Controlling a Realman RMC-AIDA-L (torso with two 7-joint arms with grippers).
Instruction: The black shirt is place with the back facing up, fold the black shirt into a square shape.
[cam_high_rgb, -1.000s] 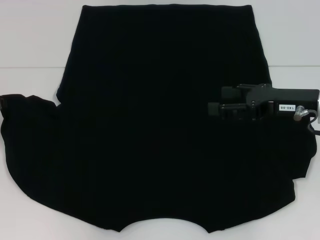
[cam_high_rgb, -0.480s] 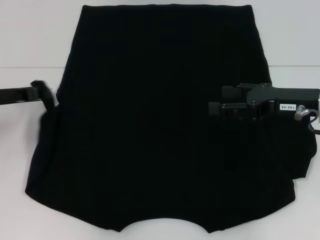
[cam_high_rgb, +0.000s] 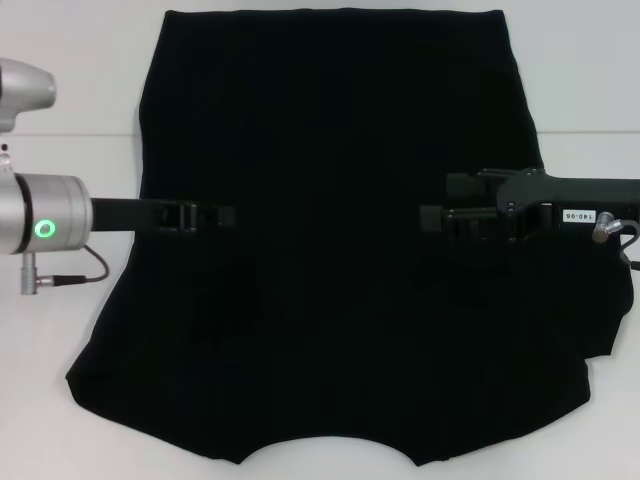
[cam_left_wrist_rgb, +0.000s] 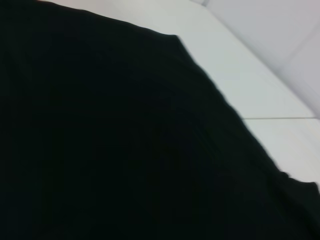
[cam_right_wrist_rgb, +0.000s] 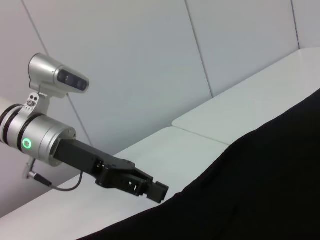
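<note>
The black shirt (cam_high_rgb: 330, 250) lies spread on the white table (cam_high_rgb: 60, 100), plain side up, with no lettering showing. Its left sleeve is folded inward over the body. My left gripper (cam_high_rgb: 226, 215) is low over the shirt's left part, shut on the folded-in sleeve cloth; it also shows in the right wrist view (cam_right_wrist_rgb: 159, 192) at the cloth's edge. My right gripper (cam_high_rgb: 432, 214) hovers over the shirt's right part, fingers apart and empty. The shirt fills most of the left wrist view (cam_left_wrist_rgb: 110, 150) and the lower part of the right wrist view (cam_right_wrist_rgb: 260, 190).
Bare white table shows on both sides of the shirt (cam_high_rgb: 590, 80). A white wall (cam_right_wrist_rgb: 150, 60) stands behind the table. The shirt's hem lies at the far edge, its collar notch at the near edge (cam_high_rgb: 330, 455).
My left arm has swept in from the left, carrying the left sleeve over the shirt's body. The shirt's left edge is now straighter. The right gripper has stayed in place.
</note>
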